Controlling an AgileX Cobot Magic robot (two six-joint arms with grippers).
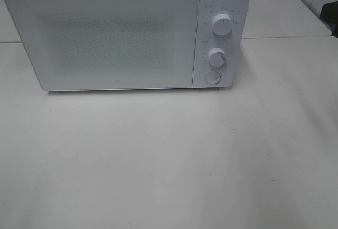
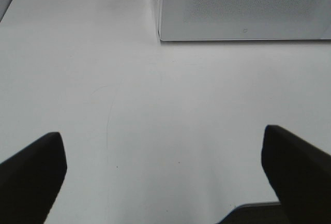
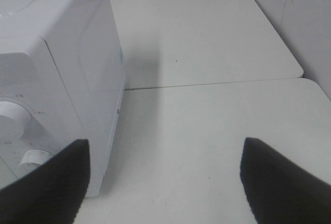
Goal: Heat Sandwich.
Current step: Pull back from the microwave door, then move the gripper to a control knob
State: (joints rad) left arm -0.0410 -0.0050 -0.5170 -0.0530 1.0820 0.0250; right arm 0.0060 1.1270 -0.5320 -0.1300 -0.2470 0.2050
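No sandwich in sight; maybe it's inside the shut microwave (image 1: 105, 33), can't tell. Bread's soft, light and squashy, so I'd lift from underneath rather than pinch. Left gripper (image 2: 165, 177) and right gripper (image 3: 165, 182) both gape wide, empty. Plenty of bare table (image 1: 169, 160) nearside.

The right claw (image 3: 165, 144) holds its two dark fingers (image 3: 274, 182) wide apart over the white surface (image 3: 207, 105). Just beside one finger stands a white microwave (image 3: 77, 63) with two round knobs (image 3: 11, 113).
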